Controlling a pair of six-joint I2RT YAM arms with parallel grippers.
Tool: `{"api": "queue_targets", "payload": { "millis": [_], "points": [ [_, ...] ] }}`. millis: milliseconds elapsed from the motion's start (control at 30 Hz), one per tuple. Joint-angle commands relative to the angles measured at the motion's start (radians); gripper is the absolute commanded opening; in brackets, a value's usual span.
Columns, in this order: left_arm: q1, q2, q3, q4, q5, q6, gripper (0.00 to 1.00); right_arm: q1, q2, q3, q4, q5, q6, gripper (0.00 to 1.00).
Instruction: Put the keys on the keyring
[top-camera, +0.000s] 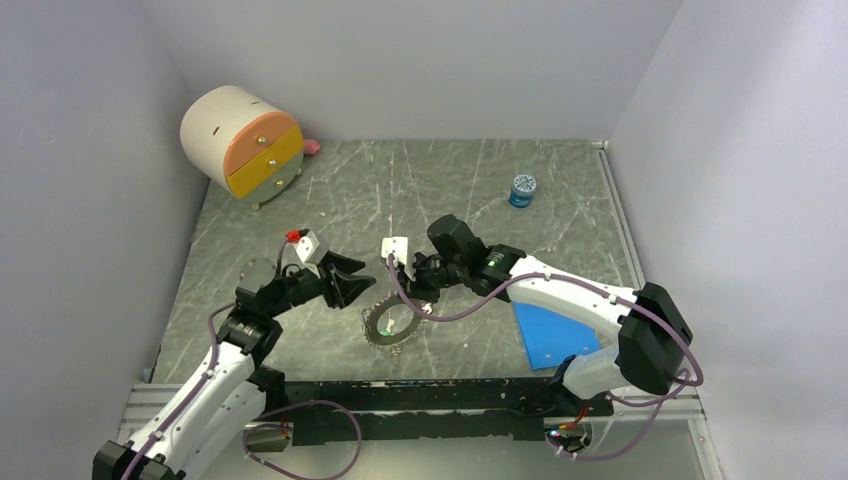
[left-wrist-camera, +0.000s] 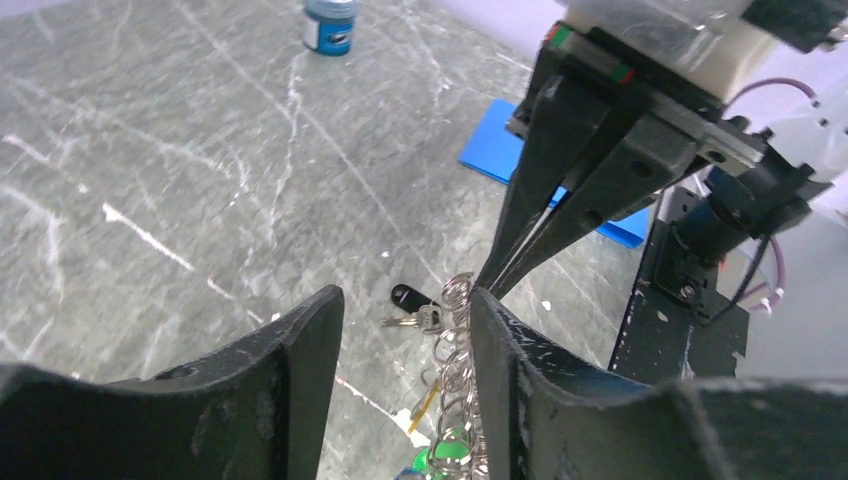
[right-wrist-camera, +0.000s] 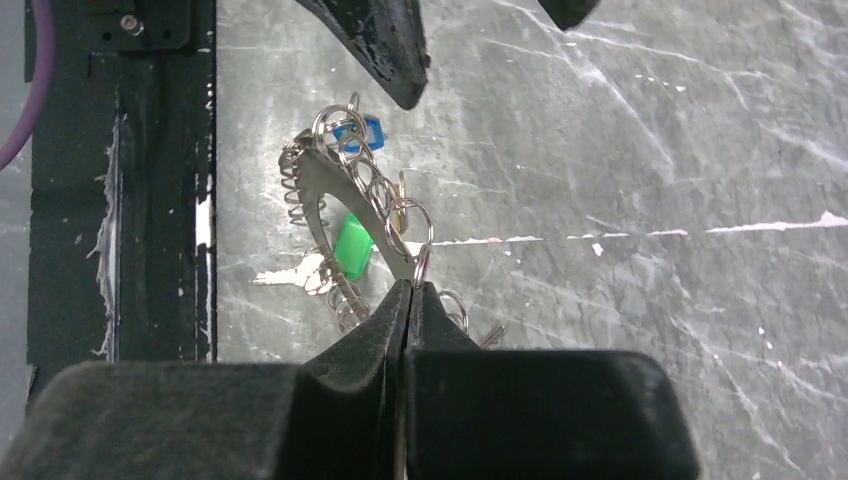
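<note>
Right pincer (right-wrist-camera: 408, 288): clamped on thin, jagged-edged silvery metal keyring (right-wrist-camera: 322, 195)
Left pincer (left-wrist-camera: 405, 300): jaws apart beside it
Tiny metal keys (right-wrist-camera: 352, 245): green, blue plastic heads

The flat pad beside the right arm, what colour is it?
Blue pad, clearest in the top external view.

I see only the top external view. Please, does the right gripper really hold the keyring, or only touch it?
Observer: It holds it: the right gripper is shut on the rim of the keyring.
Operator: Is any key at the ring already?
Observer: A green key shows inside the hoop; whether it is threaded, I cannot tell.
Operator: Does a key lie apart?
Observer: A black key lies on the table beside the ring, in the left wrist view.
</note>
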Motion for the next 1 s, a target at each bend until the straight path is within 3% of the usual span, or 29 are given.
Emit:
{"api": "queue_targets", "payload": {
  "millis": [0, 433, 967],
  "points": [
    [-0.015, 0.021, 0.003, 0.129, 0.15, 0.073, 0.52, 0.003, -0.007, 0.01, -0.005, -0.091, -0.105, 0.0],
    [-0.201, -0.02, 0.061, -0.122, 0.085, 0.382, 0.41, 0.002, -0.155, -0.115, 0.078, -0.244, -0.279, 0.0],
    [-0.285, 0.046, 0.053, -0.074, 0.115, 0.502, 0.37, -0.002, -0.196, -0.134, 0.135, -0.255, -0.226, 0.0]
  ]
}}
